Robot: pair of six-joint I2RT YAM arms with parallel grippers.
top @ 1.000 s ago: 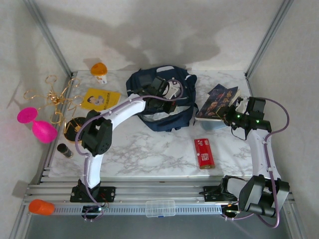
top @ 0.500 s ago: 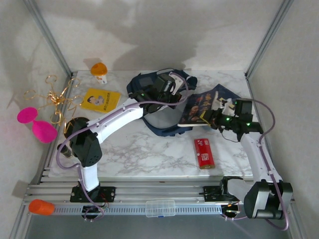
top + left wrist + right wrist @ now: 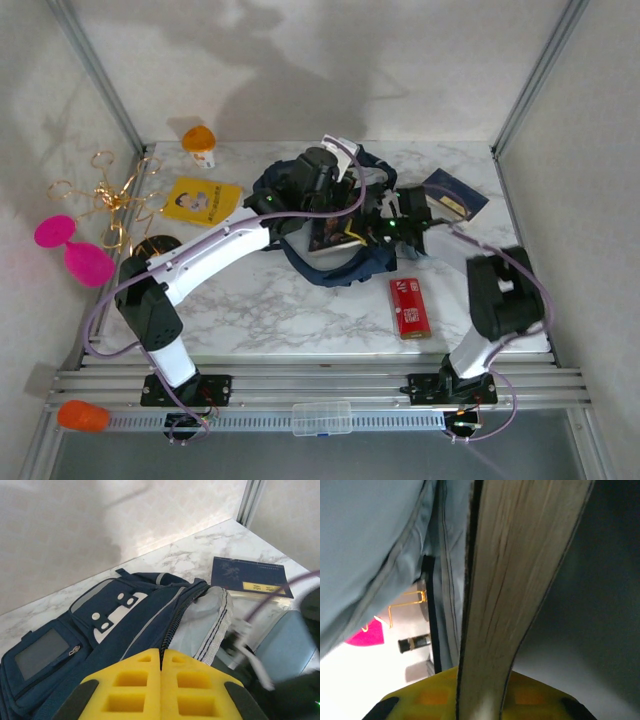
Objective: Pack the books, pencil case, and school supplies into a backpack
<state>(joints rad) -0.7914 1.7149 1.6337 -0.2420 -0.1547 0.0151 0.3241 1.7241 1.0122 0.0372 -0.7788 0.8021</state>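
White marble counter: right claw, pinching the dark portrait-cover book, has swung it from the right side into the large navy fabric backpack's mouth (left claw pressed together at the zip). One book nearly in.

Overhead view, two close wrist views, shared backpack

Big navy fabric backpack mid-table, toward the back. Dark-cover thin book partly in its mouth. Navy thin book w/ gold band flat on table, R of pack. Yellow-cover thin book L of it. Small flat red box in front, R side.
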